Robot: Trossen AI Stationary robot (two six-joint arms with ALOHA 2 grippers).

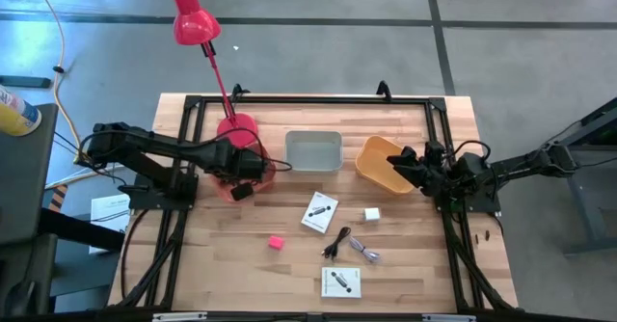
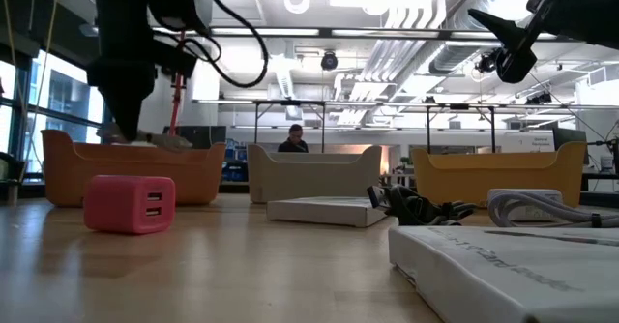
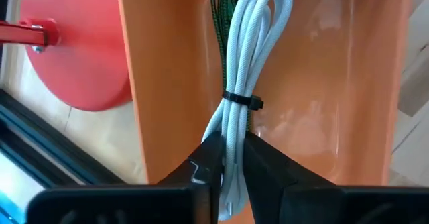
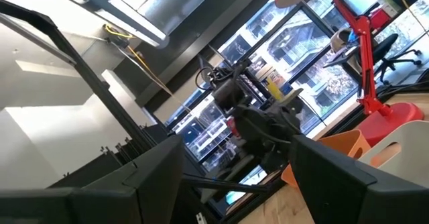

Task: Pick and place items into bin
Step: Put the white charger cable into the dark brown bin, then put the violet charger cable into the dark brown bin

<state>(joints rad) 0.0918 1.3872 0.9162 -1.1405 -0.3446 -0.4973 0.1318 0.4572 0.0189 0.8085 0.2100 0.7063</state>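
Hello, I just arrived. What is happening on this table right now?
A two-arm robot is sorting small items into bins. The left gripper is over the orange bin on the left side, with a bundled white cable between its fingers, about to drop it in. The right gripper is open and waits above the other orange bin. A pink charger block, a white block, two white packets and a black cable lie on the table.

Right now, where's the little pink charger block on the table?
In the high view the pink block lies loose on the wooden table, left of centre toward the near edge. It is nearer than the orange bin under the left arm and left of the black cable.
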